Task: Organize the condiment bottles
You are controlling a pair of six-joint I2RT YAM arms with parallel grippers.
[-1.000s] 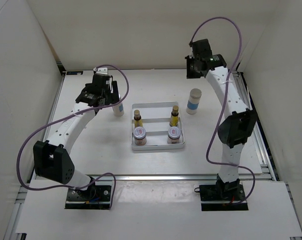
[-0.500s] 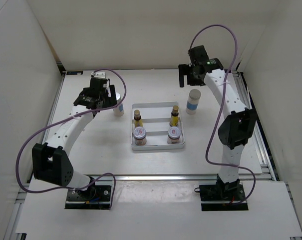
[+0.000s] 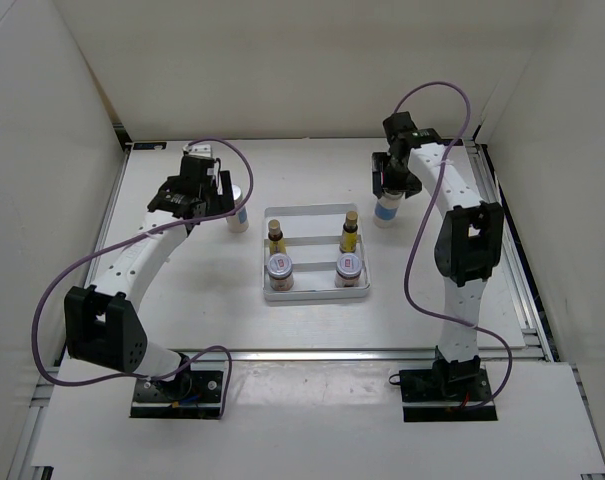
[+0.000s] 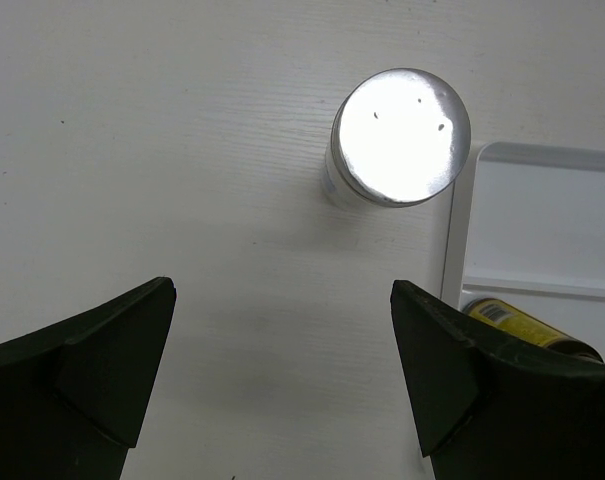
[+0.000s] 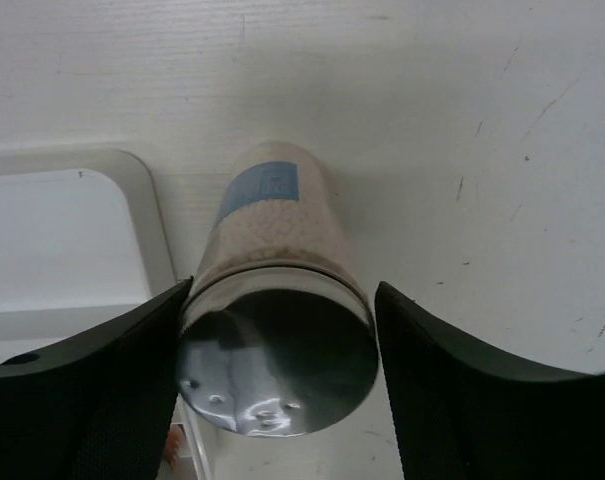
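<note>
Now lowered, the right hand point(image 5: 282, 290) straddles the tall white blue-labelled bottle point(image 5: 267, 220) on the worktop point(image 3: 202, 300) at 2 o'clock of the tray point(image 3: 317, 296), grip not yet discernible, pending transfer; the left hand point(image 4: 282, 290) gapes wide.

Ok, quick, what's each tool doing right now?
Left tool: open, empty, by the left white bottle.
Right tool: around the right white bottle, fingers at its sides; cannot tell if gripped.

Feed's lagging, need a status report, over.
Left gripper open, short of left white bottle. Right gripper straddles right white bottle, grip unconfirmed. Other four in tray. Nothing blocking.
</note>
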